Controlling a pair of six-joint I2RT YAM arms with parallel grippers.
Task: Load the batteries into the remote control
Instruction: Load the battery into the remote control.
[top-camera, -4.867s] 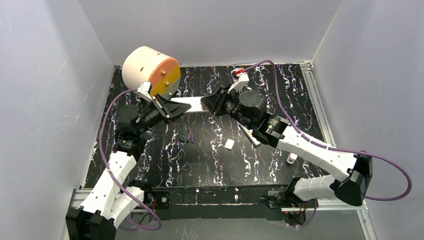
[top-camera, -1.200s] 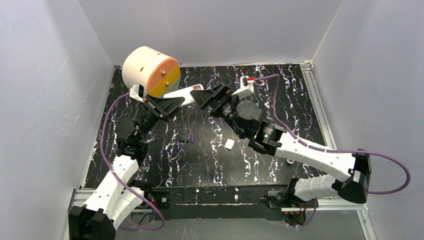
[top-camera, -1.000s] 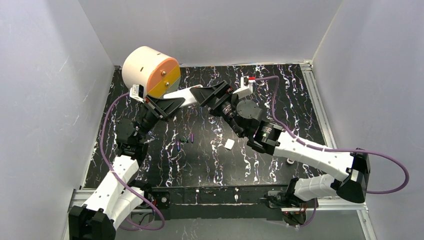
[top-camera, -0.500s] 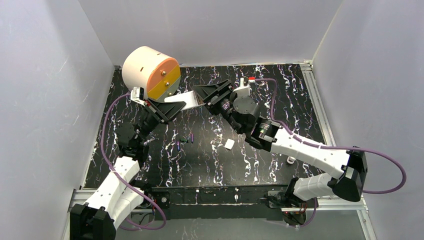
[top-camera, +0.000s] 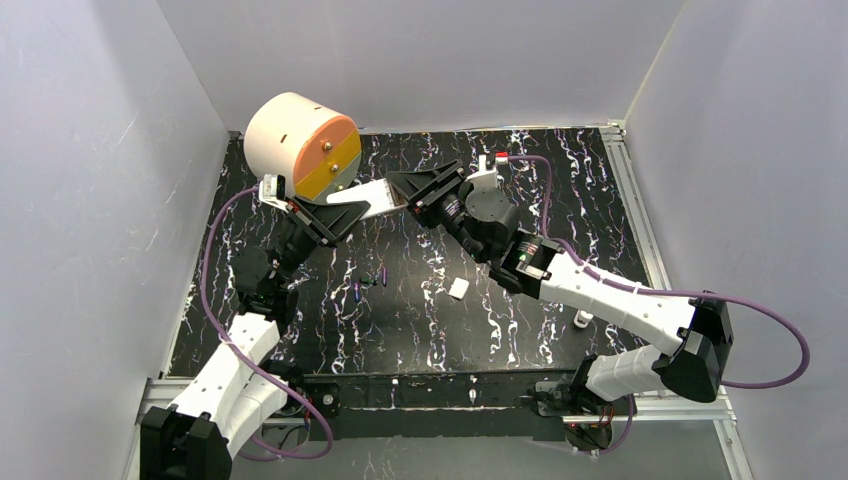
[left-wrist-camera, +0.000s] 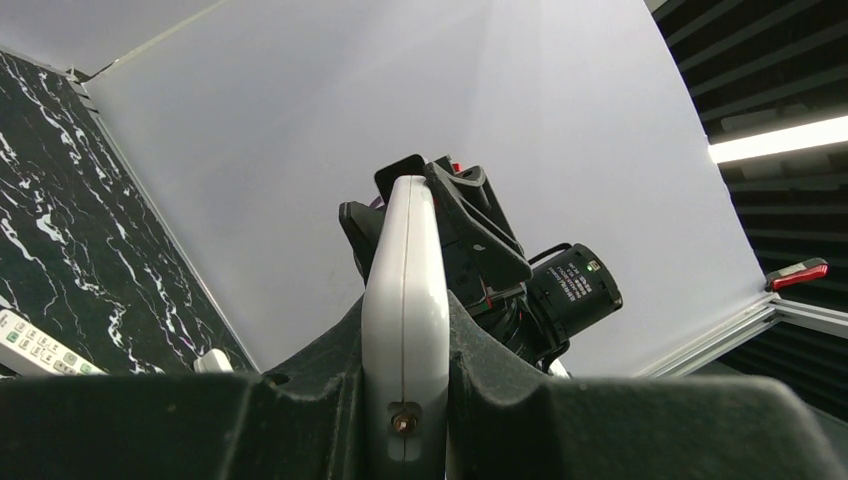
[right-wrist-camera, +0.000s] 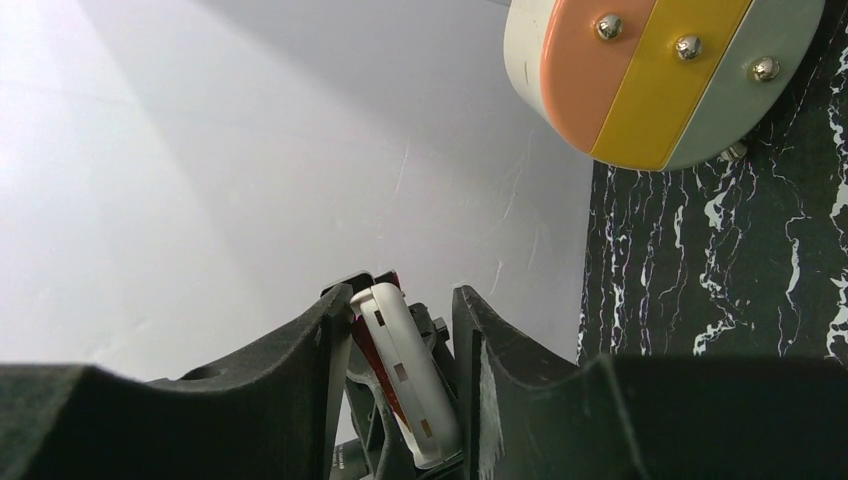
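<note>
Over the marbled surface (top-camera: 600, 200) beside the drum (top-camera: 303, 145), my left fingers (left-wrist-camera: 520, 420) clamp the remote (left-wrist-camera: 404, 300), its length running into my part-open right fingers (right-wrist-camera: 290, 390) astride its far end; batteries (top-camera: 357, 291) lie loose nearside of the drum.

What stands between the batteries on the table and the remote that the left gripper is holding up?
Nothing visible does. The batteries lie loose on the table, with only bare surface between them and the remote. The snag is that no gripper is free: the left gripper is shut on the remote, and the right gripper straddles its other end.
</note>
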